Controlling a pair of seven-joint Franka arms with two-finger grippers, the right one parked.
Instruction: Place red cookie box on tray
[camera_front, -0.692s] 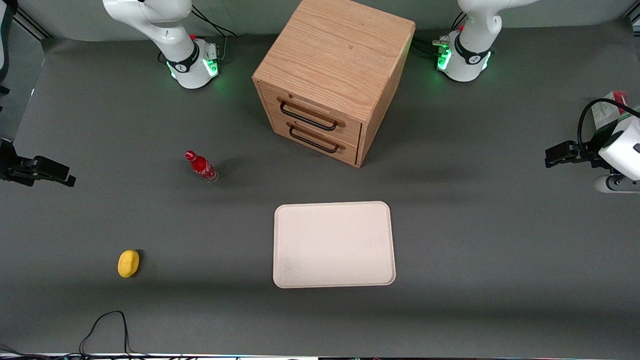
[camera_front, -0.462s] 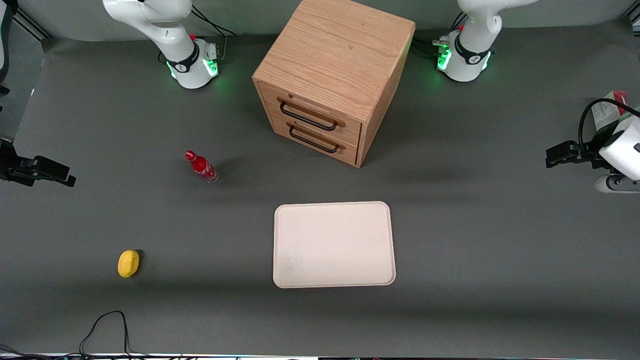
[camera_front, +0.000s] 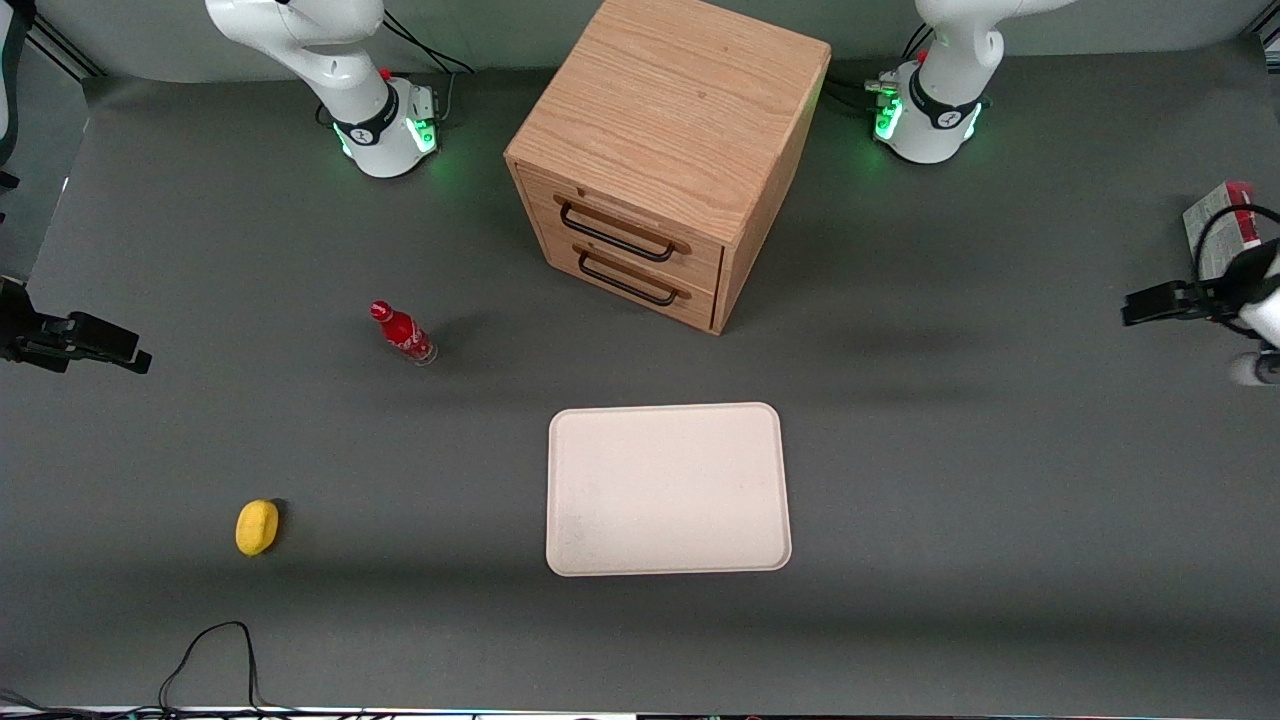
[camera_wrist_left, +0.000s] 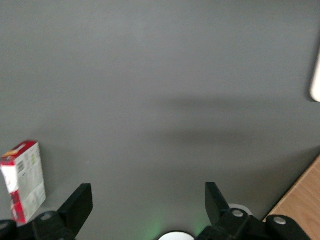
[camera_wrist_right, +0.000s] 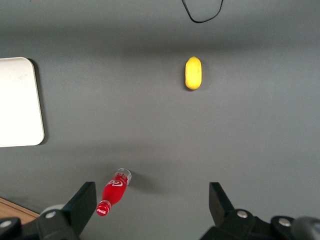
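The red cookie box (camera_front: 1216, 232) stands at the working arm's end of the table; its pale printed face and red edges also show in the left wrist view (camera_wrist_left: 22, 180). My left gripper (camera_front: 1142, 304) hovers close by, slightly nearer the front camera than the box and apart from it. It is open (camera_wrist_left: 147, 200), with only bare table between its fingers. The cream-white tray (camera_front: 668, 488) lies flat mid-table with nothing on it, nearer the front camera than the cabinet. A sliver of the tray's rim (camera_wrist_left: 316, 75) shows in the left wrist view.
A wooden two-drawer cabinet (camera_front: 660, 160) stands mid-table, farther from the front camera than the tray. A small red bottle (camera_front: 402, 333) and a yellow fruit (camera_front: 257, 527) sit toward the parked arm's end. A black cable (camera_front: 215, 650) loops at the table's front edge.
My left gripper has moved toward the working arm's end of the table, closer to the red cookie box, and more of the box now shows. Nothing else moved.
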